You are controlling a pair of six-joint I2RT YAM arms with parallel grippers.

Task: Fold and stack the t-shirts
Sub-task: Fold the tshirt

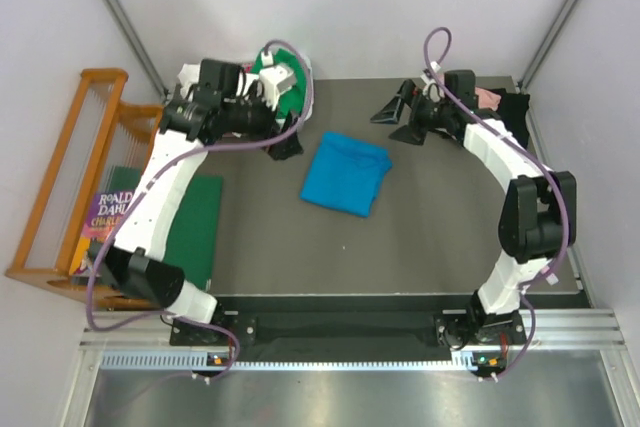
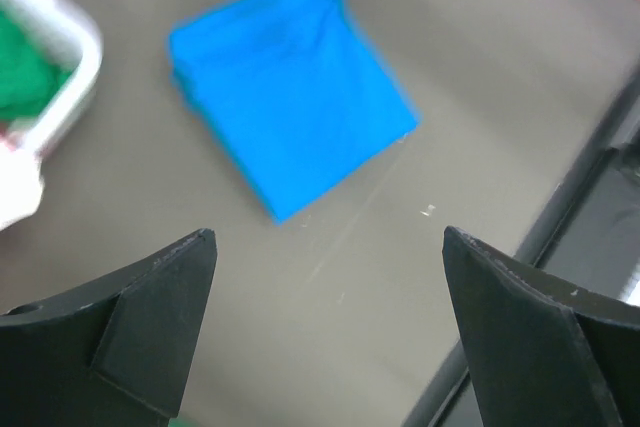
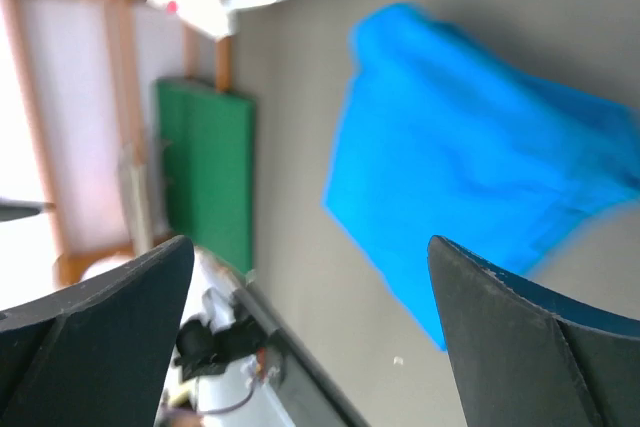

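- Blue t-shirt (image 1: pixel 346 173): lies on the table (image 1: pixel 440 237) midway between the two arms, folded into a compact rough square. Its right edge looks slightly bunched.
- Left gripper (image 1: pixel 285 145): jaws spread wide and empty, just left of the shirt and not touching it.
- Right gripper (image 1: pixel 397 119): jaws spread wide and empty, just beyond the shirt's far right corner and clear of the cloth.
- Other tees: green cloth (image 1: pixel 290 97) sits in the white bin (image 2: pixel 75 42) at the far left. Pink and black cloth (image 1: pixel 503 105) lies at the far right corner.
- Judgement: the blue fold appears complete. The step in hand is bringing the right gripper to the blue shirt's far edge while the left draws back.
- Recommendation: when done with the blue shirt, raise both grippers straight up before swinging away, so no finger drags a folded edge. Take the next tee by a single layer at shoulder or hem. Spread it on bare table, well apart from the blue one, and stack only once it is folded.
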